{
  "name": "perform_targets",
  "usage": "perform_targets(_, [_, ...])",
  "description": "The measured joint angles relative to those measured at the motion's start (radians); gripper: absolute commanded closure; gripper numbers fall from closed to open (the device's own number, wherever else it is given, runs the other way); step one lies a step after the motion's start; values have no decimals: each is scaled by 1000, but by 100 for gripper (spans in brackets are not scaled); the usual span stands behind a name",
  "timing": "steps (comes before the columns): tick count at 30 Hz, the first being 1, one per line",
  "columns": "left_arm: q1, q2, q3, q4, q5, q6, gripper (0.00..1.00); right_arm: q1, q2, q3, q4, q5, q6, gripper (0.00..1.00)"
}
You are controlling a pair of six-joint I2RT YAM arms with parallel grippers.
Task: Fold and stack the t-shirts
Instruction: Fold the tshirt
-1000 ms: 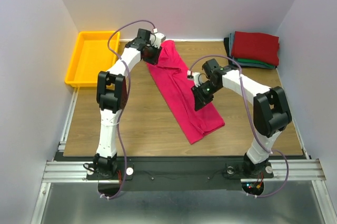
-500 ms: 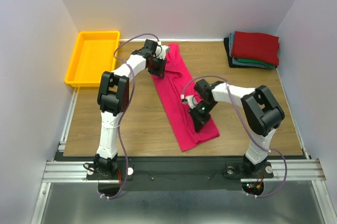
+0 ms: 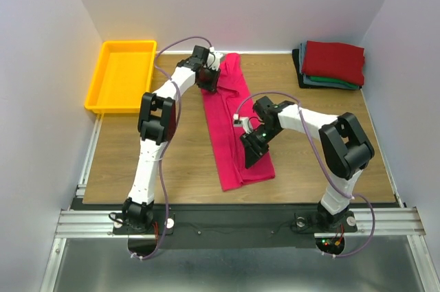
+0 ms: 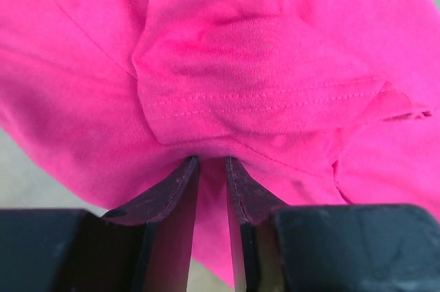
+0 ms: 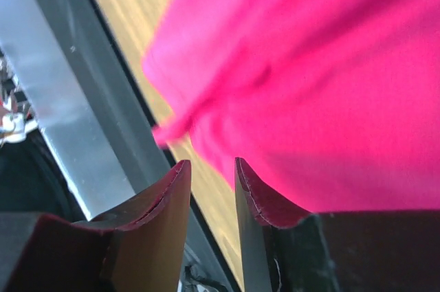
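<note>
A bright pink t-shirt (image 3: 230, 117) lies as a long narrow strip down the middle of the table. My left gripper (image 3: 208, 77) is at its far end. In the left wrist view the left gripper (image 4: 212, 161) has its jaws slightly open over a bunched fold of the t-shirt (image 4: 261, 72). My right gripper (image 3: 250, 148) hovers over the strip's near end. In the right wrist view the right gripper (image 5: 210, 165) shows a bare gap between its fingers, and the t-shirt (image 5: 330, 86) lies beyond them. A stack of folded t-shirts (image 3: 332, 64), dark red on top, sits at the far right.
A yellow tray (image 3: 122, 75) stands at the far left corner. The table's near edge and metal rail (image 5: 62, 99) run close under the right gripper. White walls close in the table on three sides.
The shirt's near end has swung left, so the strip now lies nearly straight. The right gripper moved left and nearer with it, then opened. The left gripper shifted slightly right.
</note>
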Motion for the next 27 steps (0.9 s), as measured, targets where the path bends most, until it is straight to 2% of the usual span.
perform_targets(5, [3, 137, 227, -5, -25, 73, 62, -45, -9, 0, 0, 76, 0, 64])
perform_targets(13, [5, 145, 238, 47, -48, 126, 56, -45, -7, 0, 21, 171, 18, 66])
perform_targets(17, [5, 116, 195, 82, -30, 130, 44, -45, -3, 0, 50, 179, 39, 71])
perform_targets(23, [5, -92, 61, 99, 39, 102, 32, -47, 61, -21, 87, 149, 51, 73])
perform_targets(27, [12, -340, -97, 121, 79, 95, 28, -39, 62, -64, 102, 97, 62, 71])
